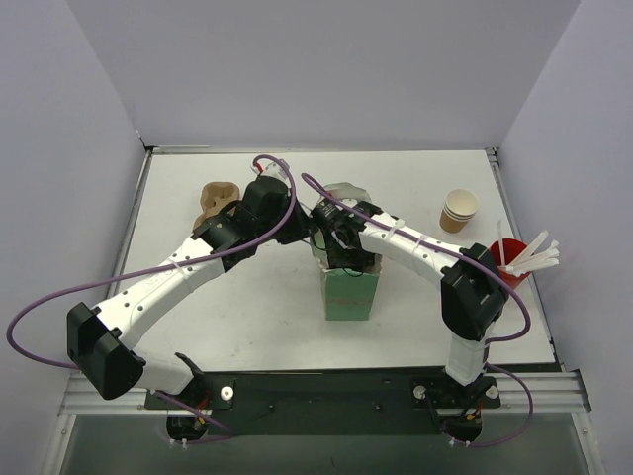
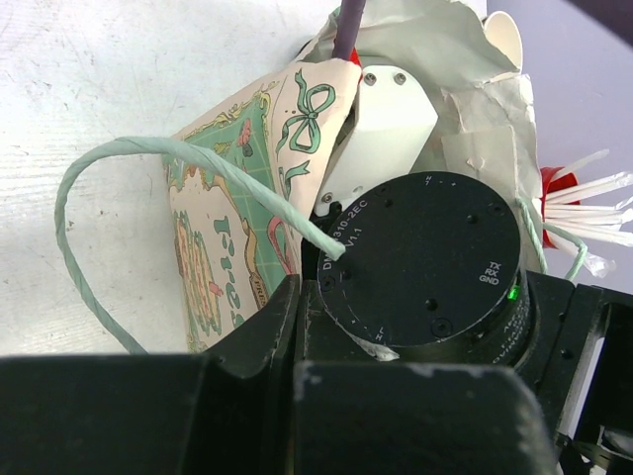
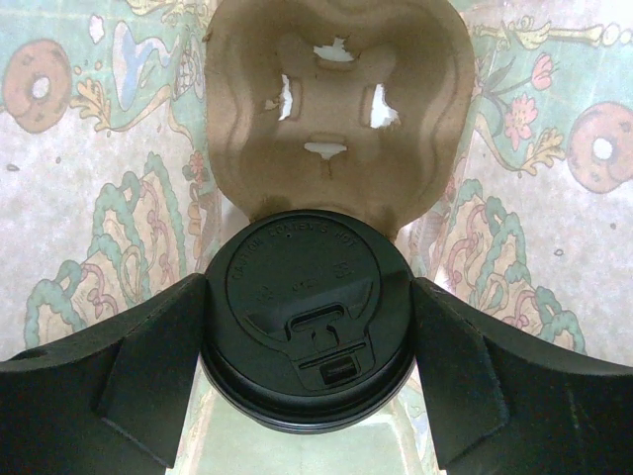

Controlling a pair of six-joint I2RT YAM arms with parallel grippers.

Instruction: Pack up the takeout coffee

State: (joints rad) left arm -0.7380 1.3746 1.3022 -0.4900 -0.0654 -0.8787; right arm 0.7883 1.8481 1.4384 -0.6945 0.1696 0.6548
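- The paper bag (image 1: pixel 348 295) stands upright on the worktop (image 1: pixel 247 297), green with a printed doughnut and flower pattern.
- The takeout coffee (image 3: pixel 309 322) is inside the bag, upright, with its black lid facing up.
- A moulded-pulp carrier (image 3: pixel 336 109) lies deeper in the bag, just beyond the cup, its cup wells showing.
- The right jaws reach down into the bag's mouth and are clenched on the takeout coffee, one of the fingers (image 3: pixel 148 366) pressed against each side of the lid's rim.
- The left jaws are at the bag's far-left top edge; they show only as dark, blurred shapes in the left wrist view, so it cannot be told whether they are released or clenched.
- The bag's twisted green handle (image 2: pixel 119 148) loops out on its left side.
- A second tan pulp piece (image 1: pixel 218 203) lies on the worktop to the bag's far left.
- A stack of paper cups (image 1: pixel 459 210) and a red cup of straws (image 1: pixel 509 259) stand well to the bag's right.
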